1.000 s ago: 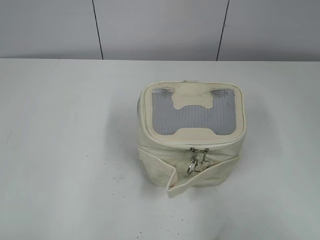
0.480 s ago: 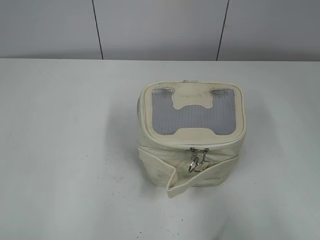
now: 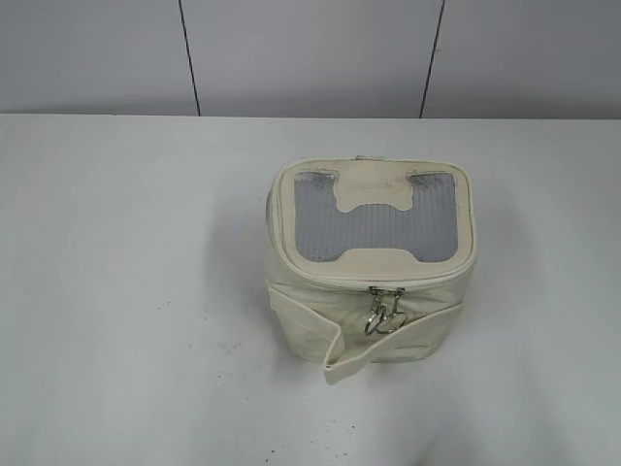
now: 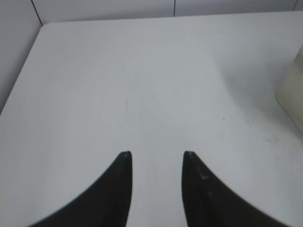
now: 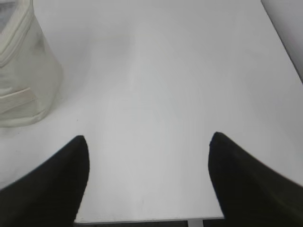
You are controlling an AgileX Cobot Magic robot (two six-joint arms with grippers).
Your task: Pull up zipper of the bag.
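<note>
The cream-white boxy bag [image 3: 369, 320] stands upright on the white table [image 3: 126, 243], its lid showing a grey mesh window [image 3: 374, 231]. The zipper [image 3: 320, 279] runs round the top rim, and two silver ring pulls [image 3: 384, 313] hang together at the front. A loose cream strap [image 3: 335, 340] lies across the bag's front. Neither gripper shows in the exterior view. My left gripper [image 4: 155, 153] is open and empty over bare table, with the bag's edge [image 4: 291, 92] at far right. My right gripper [image 5: 147, 137] is wide open and empty, with the bag [image 5: 23, 80] at upper left.
A grey panelled wall [image 3: 310, 53] stands behind the table's far edge. The table's near edge [image 5: 142, 220] shows just below my right gripper, and the table's left edge [image 4: 21, 75] shows in the left wrist view. Small dark specks mark the tabletop.
The ring pulls have shifted very slightly. The bag stays in place and no arm enters the exterior view.
</note>
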